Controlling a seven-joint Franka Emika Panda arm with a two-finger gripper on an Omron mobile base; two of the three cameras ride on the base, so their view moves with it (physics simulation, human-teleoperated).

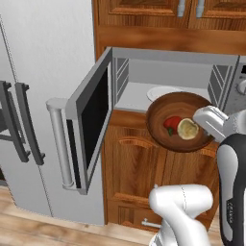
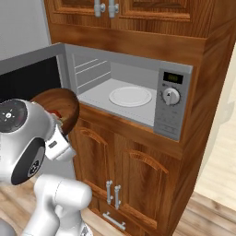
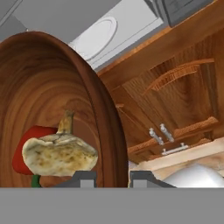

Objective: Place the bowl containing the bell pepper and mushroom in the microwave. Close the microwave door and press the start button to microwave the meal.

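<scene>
Two loose items ride in the bowl [image 1: 178, 121] — the red bell pepper [image 1: 171, 123] and the pale mushroom [image 1: 187, 129], lying touching each other on its floor. The bowl is off any counter, held in the air just in front of the open microwave [image 2: 133, 94], at about the height of its sill and a little to the left of the white turntable plate [image 2: 130, 96]. In the hand view the pincer [image 3: 113, 178] sits astride the bowl's rim, one fingertip inside and one outside, clamped on that edge; the wall of the bowl runs up between them. Judgement: the bowl looks like turned wood, stiff and thick-walled, so it should take a rim pinch without flexing, and it is probably light to moderate in weight. A grip at one edge leaves the far side unsupported, though, so it may tend to sag or pivot in the pincer. The finish looks smooth and could be somewhat slippery under small pads. Best hold looks to be where it is now, deep over the rim with the pads square to the wall. The contents are the weak point — small, rounded, unsecured. In the left base view the bowl already tilts toward the camera, and more tilt could roll them toward the low side or out. Microwave door [image 1: 89, 139] stands swung wide to the left, bar handle [image 1: 60, 144] on its free edge, cavity clear for entry.
</scene>
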